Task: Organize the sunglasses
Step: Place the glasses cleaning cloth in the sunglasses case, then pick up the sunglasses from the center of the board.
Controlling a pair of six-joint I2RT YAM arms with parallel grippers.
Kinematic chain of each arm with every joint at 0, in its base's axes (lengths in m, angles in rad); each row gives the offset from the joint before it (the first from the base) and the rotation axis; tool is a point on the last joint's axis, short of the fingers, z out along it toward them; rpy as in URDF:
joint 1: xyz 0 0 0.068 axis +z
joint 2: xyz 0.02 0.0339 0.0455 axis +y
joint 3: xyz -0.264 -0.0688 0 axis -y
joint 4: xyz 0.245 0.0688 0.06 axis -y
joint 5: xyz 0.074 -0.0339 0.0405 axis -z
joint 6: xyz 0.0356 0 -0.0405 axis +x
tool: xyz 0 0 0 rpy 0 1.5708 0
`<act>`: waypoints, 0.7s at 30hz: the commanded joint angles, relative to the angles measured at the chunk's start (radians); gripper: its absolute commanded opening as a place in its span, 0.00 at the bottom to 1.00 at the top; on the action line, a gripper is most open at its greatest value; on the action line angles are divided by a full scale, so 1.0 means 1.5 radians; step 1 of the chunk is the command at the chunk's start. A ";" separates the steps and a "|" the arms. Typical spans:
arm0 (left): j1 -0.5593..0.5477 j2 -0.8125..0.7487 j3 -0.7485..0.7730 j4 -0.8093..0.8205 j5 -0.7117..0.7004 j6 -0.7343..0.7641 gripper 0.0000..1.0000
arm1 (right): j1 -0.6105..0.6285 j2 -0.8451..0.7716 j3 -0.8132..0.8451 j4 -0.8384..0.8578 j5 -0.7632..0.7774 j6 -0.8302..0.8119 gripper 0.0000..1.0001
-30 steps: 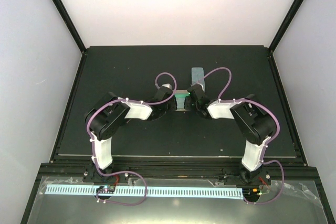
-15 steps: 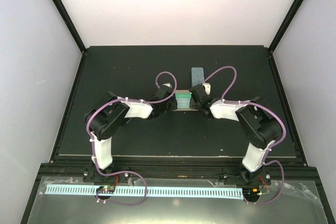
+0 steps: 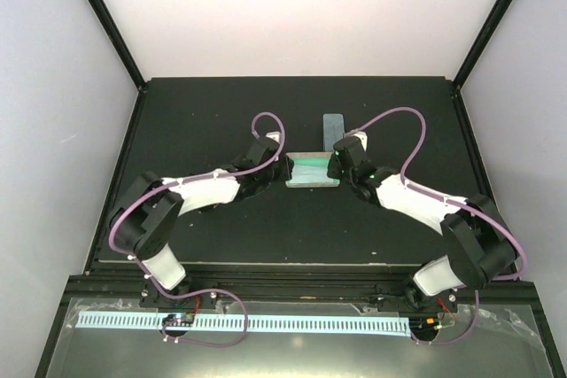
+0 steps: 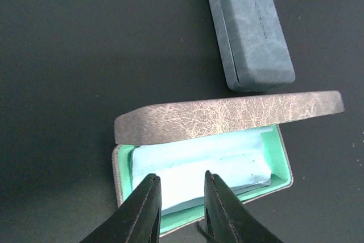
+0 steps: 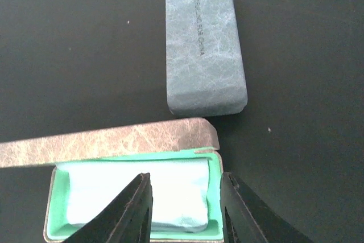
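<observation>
No sunglasses show in any view. An open beige case (image 3: 312, 172) with green lining lies mid-table, its lid (image 4: 227, 115) raised. A folded light blue cloth (image 4: 199, 160) fills its tray and covers whatever is under it. My left gripper (image 3: 282, 168) is at the case's left end, and in the left wrist view (image 4: 181, 176) it is open and empty above the cloth. My right gripper (image 3: 340, 165) is at the right end, and in the right wrist view (image 5: 185, 176) it is open and empty over the cloth (image 5: 131, 192) and the lid (image 5: 108, 140).
A closed blue-grey case (image 3: 332, 126) lies just beyond the beige one; it also shows in the left wrist view (image 4: 247, 27) and the right wrist view (image 5: 202, 44). The black table (image 3: 204, 121) has raised black rails at its sides.
Both arms have risen and their grippers have drawn apart to the two ends of the case. The open case with its green lining now shows fully between them.
</observation>
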 commanded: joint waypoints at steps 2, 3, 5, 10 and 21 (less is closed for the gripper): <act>0.027 -0.085 -0.039 -0.038 -0.010 0.025 0.26 | -0.003 -0.018 -0.009 -0.038 -0.024 -0.022 0.36; 0.034 -0.102 -0.048 -0.049 -0.015 0.028 0.27 | -0.003 -0.019 -0.008 -0.044 -0.028 -0.023 0.37; 0.047 -0.143 -0.068 -0.073 -0.032 0.036 0.31 | -0.002 -0.019 -0.008 -0.051 -0.044 -0.023 0.37; 0.119 -0.259 -0.129 -0.172 -0.108 0.028 0.45 | 0.021 -0.025 -0.008 -0.056 -0.067 -0.016 0.38; 0.349 -0.571 -0.305 -0.327 -0.213 -0.095 0.65 | 0.114 0.034 0.053 -0.082 -0.053 -0.001 0.39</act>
